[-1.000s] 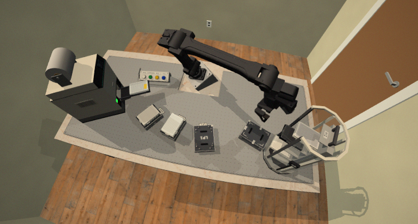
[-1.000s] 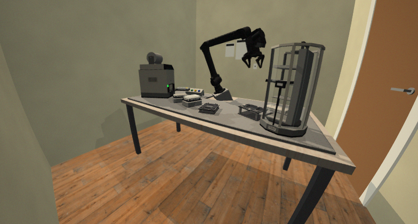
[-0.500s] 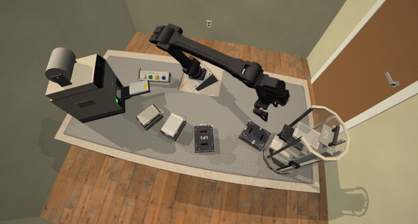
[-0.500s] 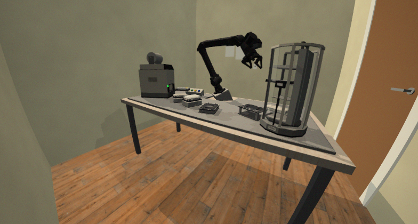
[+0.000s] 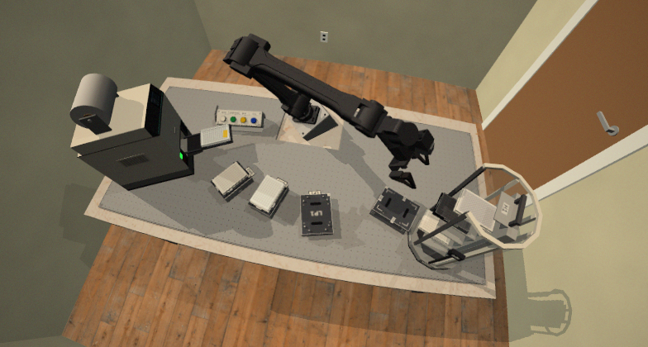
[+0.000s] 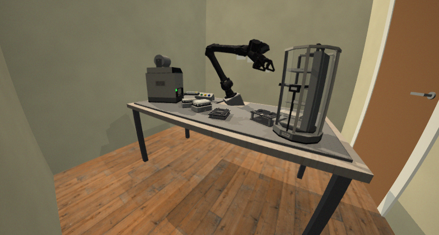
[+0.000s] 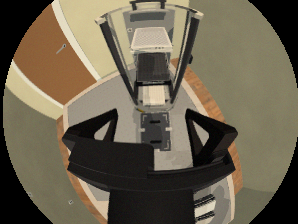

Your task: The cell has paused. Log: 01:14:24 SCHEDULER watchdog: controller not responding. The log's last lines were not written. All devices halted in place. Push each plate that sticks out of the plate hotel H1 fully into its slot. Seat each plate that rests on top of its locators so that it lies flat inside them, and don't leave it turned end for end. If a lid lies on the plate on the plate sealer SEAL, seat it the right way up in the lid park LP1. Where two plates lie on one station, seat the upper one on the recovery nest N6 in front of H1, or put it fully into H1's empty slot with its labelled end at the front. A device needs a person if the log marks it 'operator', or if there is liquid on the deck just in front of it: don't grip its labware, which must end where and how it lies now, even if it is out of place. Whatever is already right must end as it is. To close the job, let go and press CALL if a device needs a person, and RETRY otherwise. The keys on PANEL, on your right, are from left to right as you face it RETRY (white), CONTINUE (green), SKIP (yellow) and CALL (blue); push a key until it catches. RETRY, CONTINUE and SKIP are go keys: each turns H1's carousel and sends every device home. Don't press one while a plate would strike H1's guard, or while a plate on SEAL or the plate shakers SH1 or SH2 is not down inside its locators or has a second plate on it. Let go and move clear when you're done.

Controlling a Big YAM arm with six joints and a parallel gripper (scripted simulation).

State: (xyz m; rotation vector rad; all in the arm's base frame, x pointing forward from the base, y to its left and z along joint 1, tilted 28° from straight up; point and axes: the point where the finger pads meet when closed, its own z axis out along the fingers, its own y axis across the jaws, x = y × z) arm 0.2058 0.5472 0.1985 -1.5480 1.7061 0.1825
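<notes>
End effector spread wide, nothing held, hanging high in the air facing plate hotel H1. Wrist view looks straight into H1's front: a white plate on an upper shelf and a lower plate near the bottom, which seems to jut forward past the guard posts, though the view is too coarse to be sure. Recovery nest N6 sits bare just in front of H1; lid park LP1 also bare. Two shaker stations each carry a plate: SH plate left, SH plate right. Plate on SEAL's tray sits beside PANEL.

Step in hand, as I judge it: lining up on H1 to push the sticking-out plate home. Next move calls for dropping to that slot's height, squaring to the plate's front edge, and pushing straight in without hitting the guard bars. Closing key comes later.
</notes>
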